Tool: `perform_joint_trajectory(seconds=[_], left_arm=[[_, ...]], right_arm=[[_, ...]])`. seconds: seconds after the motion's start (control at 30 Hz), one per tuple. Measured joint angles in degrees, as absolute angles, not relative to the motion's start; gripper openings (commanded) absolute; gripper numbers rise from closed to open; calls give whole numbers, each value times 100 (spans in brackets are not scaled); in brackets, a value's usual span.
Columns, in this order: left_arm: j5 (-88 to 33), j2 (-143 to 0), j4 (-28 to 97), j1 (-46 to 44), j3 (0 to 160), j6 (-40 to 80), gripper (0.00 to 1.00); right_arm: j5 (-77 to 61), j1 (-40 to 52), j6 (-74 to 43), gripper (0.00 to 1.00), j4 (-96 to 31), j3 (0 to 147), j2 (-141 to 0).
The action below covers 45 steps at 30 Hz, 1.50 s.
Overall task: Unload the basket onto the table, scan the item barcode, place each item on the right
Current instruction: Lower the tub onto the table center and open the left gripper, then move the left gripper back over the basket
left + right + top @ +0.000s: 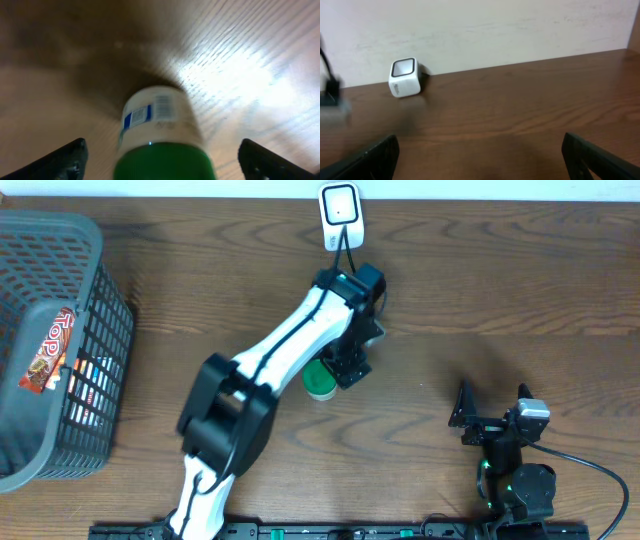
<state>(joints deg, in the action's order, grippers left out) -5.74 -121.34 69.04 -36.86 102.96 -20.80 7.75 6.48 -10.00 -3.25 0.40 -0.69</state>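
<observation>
You've got one green-capped bottle (157,115) mid-frame overhead, loose between your left gripper's (161,155) wide-spread jaws. Your right gripper (480,155), lower right, gapes empty. One white scanner (340,210) top centre, one basket (100,330) left.

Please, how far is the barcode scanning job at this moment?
Done: cannot tell whether a scan happened. In hand: nothing; the left gripper is open around the green-capped bottle, which sits on the table, barcode showing. Left, perhaps: present it to the white scanner. The right gripper is open.
</observation>
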Motion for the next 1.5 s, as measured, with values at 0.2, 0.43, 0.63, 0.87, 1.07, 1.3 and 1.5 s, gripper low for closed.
perform_joint_trajectory(seconds=[0.2,0.43,0.63,0.87,1.07,1.3,1.5], left_arm=[[-554,-10685,6737,-3677,10383,-2084,96],[-556,-8973,6735,-3295,10484,-2012,97],[-517,-7992,6825,-2545,10484,-1846,97],[-478,-7275,6847,-1474,10484,-1435,97],[-454,-7146,6910,-943,10484,-919,97],[102,-7168,6759,-336,10484,327,97],[513,-7168,6978,64,10484,1227,97]], right_arm=[[775,648,-1000,99,-325,40,-69],[775,648,-1000,99,-325,40,-69],[773,648,-1000,99,-325,40,-69],[773,648,-1000,99,-325,40,-69],[773,648,-1000,99,-325,40,-69],[773,648,-1000,99,-325,40,-69],[773,648,-1000,99,-327,40,-69]])
